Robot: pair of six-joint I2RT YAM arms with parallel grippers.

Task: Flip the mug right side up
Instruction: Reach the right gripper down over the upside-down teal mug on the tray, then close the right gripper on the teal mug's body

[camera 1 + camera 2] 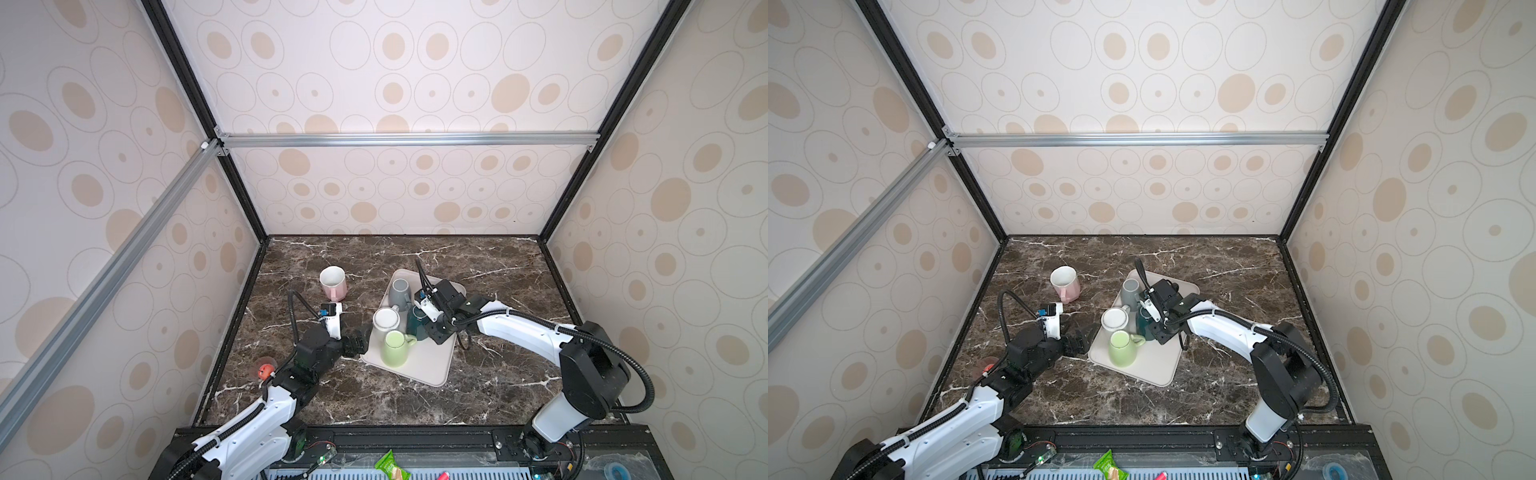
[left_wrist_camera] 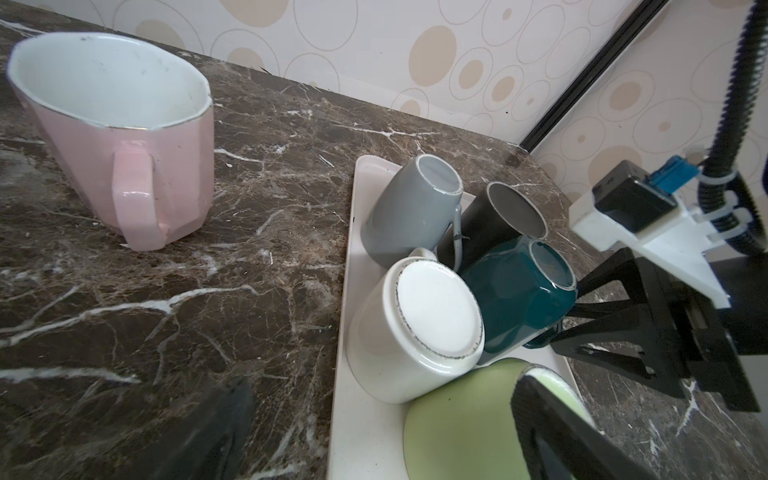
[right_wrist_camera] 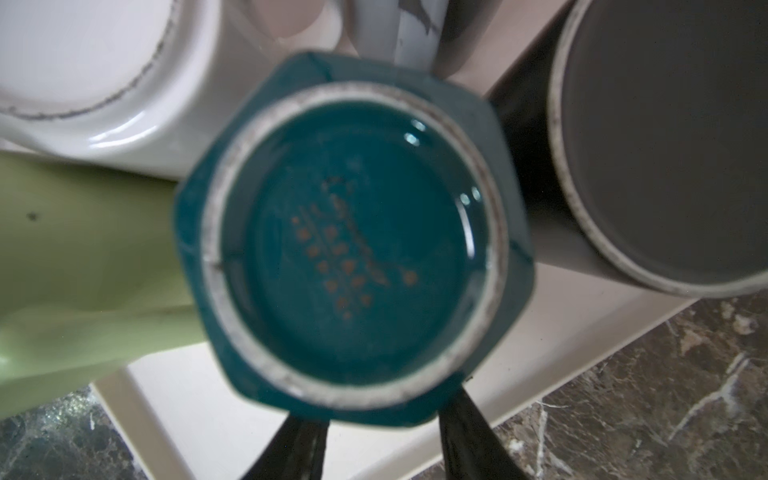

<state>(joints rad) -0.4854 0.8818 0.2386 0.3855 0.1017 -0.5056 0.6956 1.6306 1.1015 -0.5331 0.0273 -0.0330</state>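
Note:
A teal mug (image 1: 417,322) (image 1: 1144,322) (image 2: 515,299) stands upside down on the beige tray (image 1: 428,365) (image 1: 1154,370). In the right wrist view its ringed base (image 3: 353,249) faces the camera. My right gripper (image 1: 428,332) (image 1: 1156,332) (image 2: 559,322) (image 3: 382,415) reaches in at the mug's low side. Its two fingers stand apart and run in under the body, so the tips and the handle are hidden. My left gripper (image 1: 357,343) (image 1: 1077,338) (image 2: 382,436) is open at the tray's left edge, holding nothing.
Also upside down on the tray are a grey mug (image 1: 400,293) (image 2: 407,212), a white mug (image 1: 386,321) (image 2: 432,316), a green mug (image 1: 395,347) (image 2: 457,424) and a black mug (image 2: 511,212) (image 3: 673,145). A pink mug (image 1: 333,282) (image 2: 120,137) stands upright on the marble to the left.

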